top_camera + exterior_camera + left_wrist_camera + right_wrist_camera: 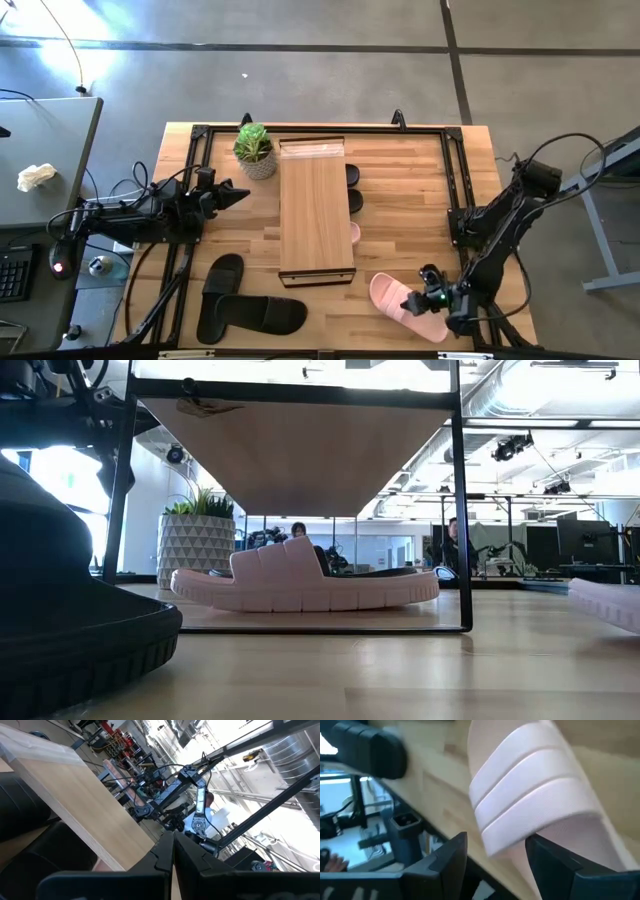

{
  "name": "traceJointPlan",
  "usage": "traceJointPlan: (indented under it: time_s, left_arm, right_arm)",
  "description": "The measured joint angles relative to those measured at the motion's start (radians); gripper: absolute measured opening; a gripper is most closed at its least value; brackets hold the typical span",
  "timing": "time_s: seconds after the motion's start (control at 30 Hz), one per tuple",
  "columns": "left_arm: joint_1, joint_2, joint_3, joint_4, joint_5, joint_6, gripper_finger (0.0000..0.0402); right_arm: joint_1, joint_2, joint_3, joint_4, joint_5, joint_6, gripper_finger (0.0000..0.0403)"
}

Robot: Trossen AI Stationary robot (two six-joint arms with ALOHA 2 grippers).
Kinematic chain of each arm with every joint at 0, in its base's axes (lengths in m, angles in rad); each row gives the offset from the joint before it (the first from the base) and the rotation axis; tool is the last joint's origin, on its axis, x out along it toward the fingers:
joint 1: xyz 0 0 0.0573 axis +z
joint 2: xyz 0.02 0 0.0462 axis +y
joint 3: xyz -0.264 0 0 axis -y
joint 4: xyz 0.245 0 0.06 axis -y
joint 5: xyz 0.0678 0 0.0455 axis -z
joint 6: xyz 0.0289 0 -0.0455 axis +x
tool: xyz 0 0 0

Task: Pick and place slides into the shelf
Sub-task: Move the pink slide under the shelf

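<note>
The right claw [428,290] hovers with its jaws partly open around the strap of a pink slide [405,305] lying on the table [400,180] at the near right. The left claw [238,195] rests clenched at the left, beside the shelf [315,205]. Two black slides [240,305] lie near left; another pink slide [300,585] sits under the shelf's top.
</note>
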Motion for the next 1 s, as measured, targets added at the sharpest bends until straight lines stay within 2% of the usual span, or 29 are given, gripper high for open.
traceJointPlan:
  time_s: [0.3, 0.43, 0.73, 1.0]
  left_arm:
    - [0.0, 0.0, 0.0, 0.0, 0.0, -0.001, 0.0003]
    - [0.0, 0.0, 0.0, 0.0, 0.0, -0.001, 0.0003]
    - [0.0, 0.0, 0.0, 0.0, 0.0, -0.001, 0.0003]
    - [0.0, 0.0, 0.0, -0.001, 0.0, -0.001, 0.0003]
  right_arm:
    - [-0.054, 0.0, 0.0, -0.056, -0.024, -0.012, 0.0186]
    - [-0.069, 0.0, 0.0, -0.075, -0.021, -0.02, 0.0147]
    - [-0.09, 0.033, 0.0, -0.083, -0.014, -0.04, 0.0018]
    - [-0.074, -0.017, 0.0, -0.104, 0.065, -0.061, 0.0003]
